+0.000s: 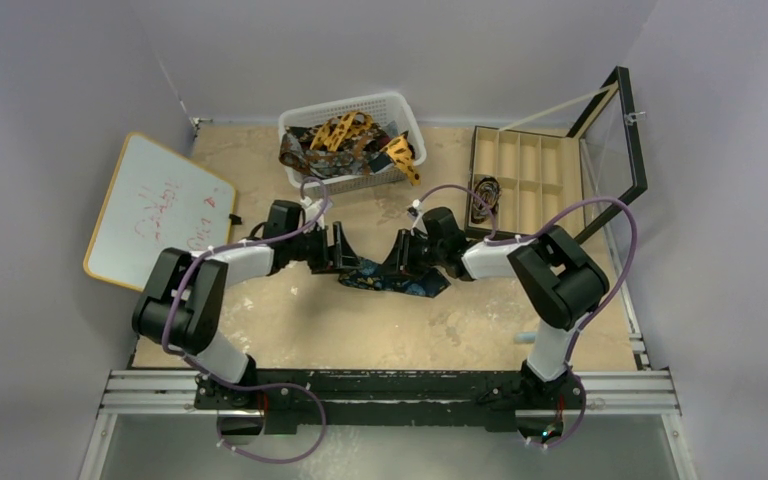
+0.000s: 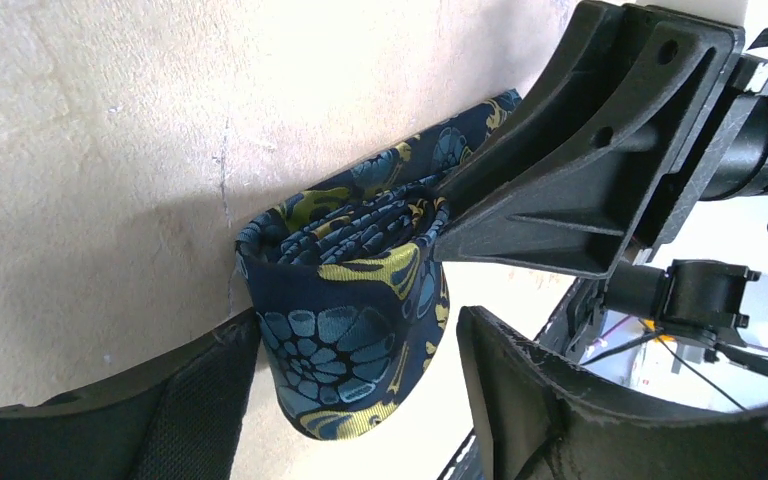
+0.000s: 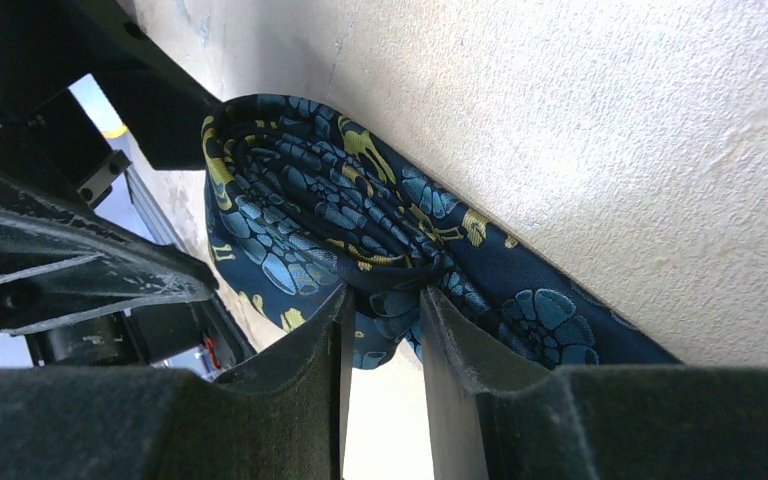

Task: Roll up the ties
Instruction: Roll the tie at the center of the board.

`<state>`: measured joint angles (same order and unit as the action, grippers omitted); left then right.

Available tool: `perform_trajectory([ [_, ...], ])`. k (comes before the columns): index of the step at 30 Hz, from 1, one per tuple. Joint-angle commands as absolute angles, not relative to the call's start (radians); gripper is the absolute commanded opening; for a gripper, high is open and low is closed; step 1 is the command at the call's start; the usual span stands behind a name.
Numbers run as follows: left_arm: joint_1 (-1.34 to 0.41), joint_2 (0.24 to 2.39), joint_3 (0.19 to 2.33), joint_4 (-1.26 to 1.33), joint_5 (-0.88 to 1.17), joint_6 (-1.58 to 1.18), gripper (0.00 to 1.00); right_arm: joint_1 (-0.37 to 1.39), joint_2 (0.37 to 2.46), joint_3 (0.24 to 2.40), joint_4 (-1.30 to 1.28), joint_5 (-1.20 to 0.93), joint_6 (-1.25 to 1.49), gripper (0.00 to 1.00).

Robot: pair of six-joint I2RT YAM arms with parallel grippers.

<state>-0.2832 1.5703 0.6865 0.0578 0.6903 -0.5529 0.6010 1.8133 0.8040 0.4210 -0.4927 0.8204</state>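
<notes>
The navy tie point(image 3: 360, 220), partly rolled, is seen lying on the worktop point(image 1: 360, 330) between the two arms, near the middle. A fold of its roll is pinched between the right fingers point(image 3: 290, 370), which are drawn close together on the fabric, while the left fingers point(image 2: 180, 400) are held apart on either side of the roll's end. The other ties point(image 1: 345, 135) are heaped in the white basket point(image 1: 405, 105) at the far side.
</notes>
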Motion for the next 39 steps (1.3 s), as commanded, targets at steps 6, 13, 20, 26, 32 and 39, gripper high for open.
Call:
perform_trajectory([
  [6,-0.278,1.663,0.705,0.160,0.849,-0.548,0.57,0.599,1.824,0.824,0.412,-0.494,0.793,0.32],
  [13,-0.278,1.642,0.732,0.131,0.800,-0.578,0.31,0.598,1.809,0.823,0.417,-0.499,0.793,0.32],
  [20,-0.307,1.606,0.876,-0.163,0.621,-0.491,0.20,0.598,1.752,0.842,0.382,-0.481,0.795,0.38],
  [26,-0.365,1.592,0.935,-0.267,0.473,-0.491,0.19,0.598,1.727,0.866,0.390,-0.442,0.794,0.35],
  [32,-0.402,1.608,1.017,-0.354,0.382,-0.464,0.19,0.608,1.797,0.919,0.364,-0.413,0.805,0.20],
  [39,-0.428,1.617,1.082,-0.426,0.299,-0.449,0.19,0.630,1.834,0.946,0.344,-0.383,0.813,0.15],
])
